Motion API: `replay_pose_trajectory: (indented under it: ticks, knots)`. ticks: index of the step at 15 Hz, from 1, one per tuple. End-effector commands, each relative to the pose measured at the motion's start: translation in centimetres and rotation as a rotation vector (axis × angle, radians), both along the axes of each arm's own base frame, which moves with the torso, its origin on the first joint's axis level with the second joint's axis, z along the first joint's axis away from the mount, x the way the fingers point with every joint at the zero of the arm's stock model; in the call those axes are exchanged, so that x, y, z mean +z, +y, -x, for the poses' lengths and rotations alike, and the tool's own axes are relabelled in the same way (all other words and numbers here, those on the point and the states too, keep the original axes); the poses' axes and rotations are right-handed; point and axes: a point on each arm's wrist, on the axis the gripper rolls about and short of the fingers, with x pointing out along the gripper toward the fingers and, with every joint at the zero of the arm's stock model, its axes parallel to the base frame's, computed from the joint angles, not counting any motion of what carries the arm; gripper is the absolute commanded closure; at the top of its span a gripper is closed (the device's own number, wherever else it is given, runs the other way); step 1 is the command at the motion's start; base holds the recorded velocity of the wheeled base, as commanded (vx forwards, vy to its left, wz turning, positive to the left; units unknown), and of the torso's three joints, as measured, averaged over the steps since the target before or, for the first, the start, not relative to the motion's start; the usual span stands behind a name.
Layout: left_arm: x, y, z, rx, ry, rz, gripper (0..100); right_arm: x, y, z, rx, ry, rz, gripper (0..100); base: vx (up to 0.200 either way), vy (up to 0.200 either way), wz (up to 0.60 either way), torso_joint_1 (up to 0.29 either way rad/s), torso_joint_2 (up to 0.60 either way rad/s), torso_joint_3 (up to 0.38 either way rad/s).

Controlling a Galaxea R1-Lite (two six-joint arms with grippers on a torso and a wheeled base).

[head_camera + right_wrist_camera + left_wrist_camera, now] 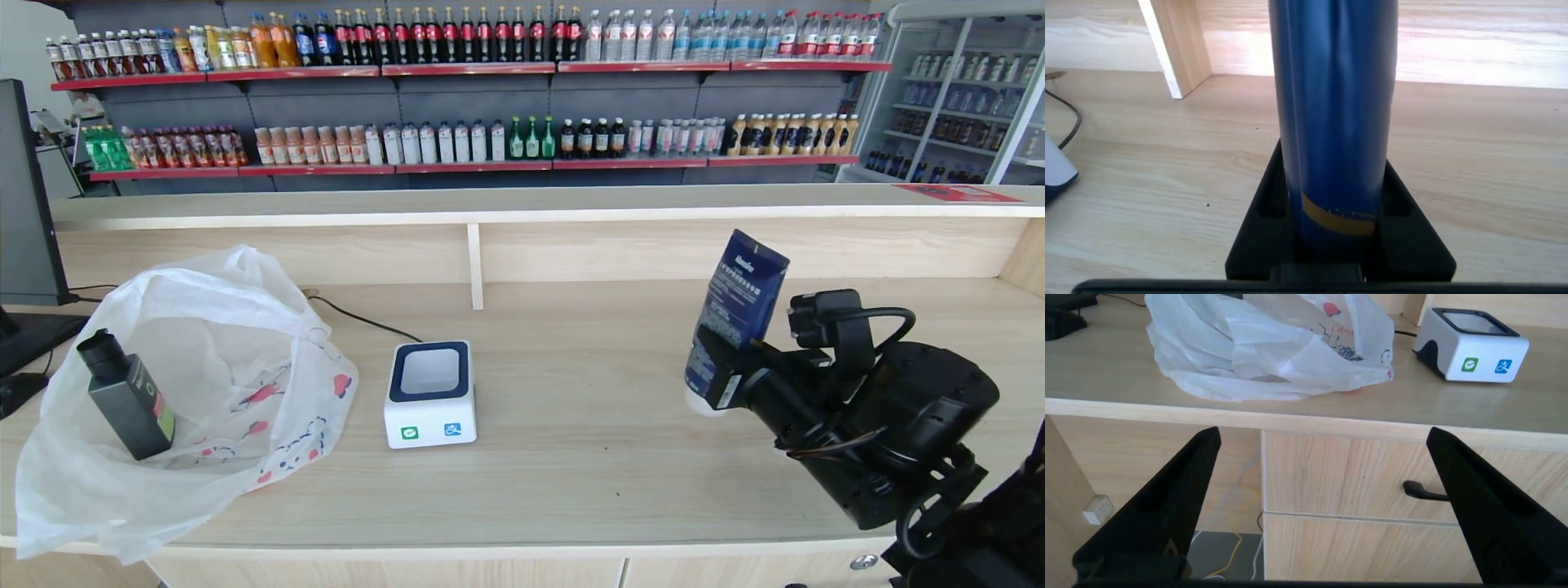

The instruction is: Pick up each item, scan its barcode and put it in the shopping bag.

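While right gripper clamps blue tube, right of frame: scan step pending. Next, likely: tube leftward over scanner, centre, barcode facing it. Destination: bag, left. Idle: left gripper, wide open.

The scanner stands on the counter between tube and bag.

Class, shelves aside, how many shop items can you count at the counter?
2: a dark bottle inside the shopping bag, and a blue tube held by the right end effector. The bag may hide more.
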Motion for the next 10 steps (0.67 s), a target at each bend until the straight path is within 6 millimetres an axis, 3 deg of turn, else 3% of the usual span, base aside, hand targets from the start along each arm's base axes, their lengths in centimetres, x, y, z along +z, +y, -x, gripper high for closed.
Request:
replay_pose_trajectory:
  ticks: [1,6,10]
  knots:
    - [0.0,0.0,0.0,0.001,0.000,0.000,0,1.2,-0.5,1.0,0.001,-0.033,-0.015,100,0.000,0.000,0.00,0.000,0.00,0.000]
    - [0.0,0.0,0.0,0.001,0.000,0.000,0,3.4,-0.9,3.4,0.028,-0.102,-0.045,100,0.000,0.000,0.00,0.000,0.00,0.000]
    - [0.0,0.0,0.0,0.001,0.000,0.000,0,3.7,-1.1,4.3,0.040,-0.108,-0.051,100,0.000,0.000,0.00,0.000,0.00,0.000]
